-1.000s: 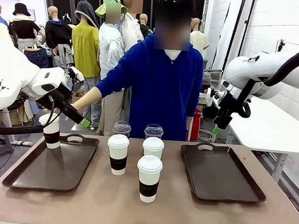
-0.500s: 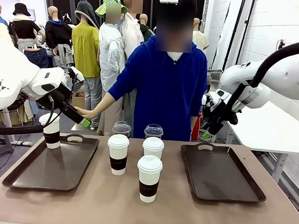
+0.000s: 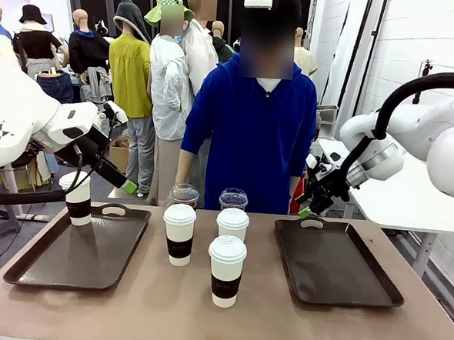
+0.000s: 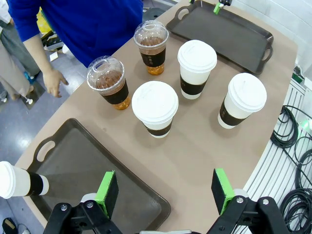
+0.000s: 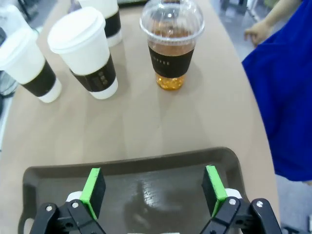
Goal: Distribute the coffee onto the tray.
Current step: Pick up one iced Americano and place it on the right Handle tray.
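In the front view, the right gripper (image 3: 305,209) has been swung in from the upper right and lowered to the far edge of the right tray (image 3: 336,269), at centre right, with its forearm angled down and leftward. The person's arm (image 3: 182,167) has been drawn back from the left side and hangs by the body. The cups have not been moved. One paper cup (image 3: 77,197) stands on the far left corner of the left tray (image 3: 75,253). Three more paper cups (image 3: 226,270) and two iced coffees (image 3: 234,199) are grouped at centre frame, between the trays. One delivery is judged done and five are left; the right arm seems to be lining up for a pick. The left gripper (image 3: 128,184) is held raised over the left tray's far edge.

In the left wrist view, the left gripper (image 4: 165,192) is seen spread wide with nothing held, over the left tray (image 4: 73,161) at lower left. The delivered paper cup (image 4: 19,179) lies at the left edge and the others are at upper centre.

In the right wrist view, the right gripper (image 5: 153,192) is fully parted and empty above the right tray (image 5: 131,158) along the bottom. One iced coffee (image 5: 171,44) stands straight ahead at upper centre.
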{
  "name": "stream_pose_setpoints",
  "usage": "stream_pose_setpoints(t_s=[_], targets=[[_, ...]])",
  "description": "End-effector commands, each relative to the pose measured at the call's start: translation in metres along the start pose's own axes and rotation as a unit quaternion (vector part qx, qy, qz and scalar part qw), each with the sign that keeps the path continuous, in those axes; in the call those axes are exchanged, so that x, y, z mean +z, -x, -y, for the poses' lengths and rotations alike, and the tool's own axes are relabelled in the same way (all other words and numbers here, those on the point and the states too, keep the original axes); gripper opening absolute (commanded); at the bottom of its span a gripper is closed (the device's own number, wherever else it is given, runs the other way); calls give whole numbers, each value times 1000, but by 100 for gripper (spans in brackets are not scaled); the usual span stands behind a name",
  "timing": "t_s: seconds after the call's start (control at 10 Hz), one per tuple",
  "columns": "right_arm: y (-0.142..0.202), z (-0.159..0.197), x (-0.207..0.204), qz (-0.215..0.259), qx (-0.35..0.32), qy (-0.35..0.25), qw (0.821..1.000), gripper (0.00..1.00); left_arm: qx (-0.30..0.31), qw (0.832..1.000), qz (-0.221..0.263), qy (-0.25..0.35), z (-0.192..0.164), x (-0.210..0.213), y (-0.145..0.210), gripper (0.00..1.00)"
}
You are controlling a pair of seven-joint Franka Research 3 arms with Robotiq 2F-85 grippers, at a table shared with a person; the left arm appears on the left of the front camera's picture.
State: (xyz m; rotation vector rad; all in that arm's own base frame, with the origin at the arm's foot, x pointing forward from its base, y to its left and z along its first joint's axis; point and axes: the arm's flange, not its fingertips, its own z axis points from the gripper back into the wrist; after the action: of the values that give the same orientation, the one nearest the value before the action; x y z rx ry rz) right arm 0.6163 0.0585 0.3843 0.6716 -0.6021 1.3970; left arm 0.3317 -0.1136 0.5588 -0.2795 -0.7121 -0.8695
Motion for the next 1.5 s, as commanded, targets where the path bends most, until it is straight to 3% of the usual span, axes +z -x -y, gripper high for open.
stream_pose_setpoints(t_s=[0.0, 0.5, 1.2, 1.4], targets=[[6, 10, -13, 43, 1, -1, 999, 100, 2, 1000, 2, 2, -1, 1, 0, 100], [26, 21, -53, 140, -10, 4, 990, 100, 2, 1000, 2, 2, -1, 1, 0, 100], [27, 15, -56, 123, -24, 3, 992, 100, 2, 1000, 2, 2, -1, 1, 0, 100], [28, 22, -67, 143, -19, 0, 990, 100, 2, 1000, 2, 2, -1, 1, 0, 100]])
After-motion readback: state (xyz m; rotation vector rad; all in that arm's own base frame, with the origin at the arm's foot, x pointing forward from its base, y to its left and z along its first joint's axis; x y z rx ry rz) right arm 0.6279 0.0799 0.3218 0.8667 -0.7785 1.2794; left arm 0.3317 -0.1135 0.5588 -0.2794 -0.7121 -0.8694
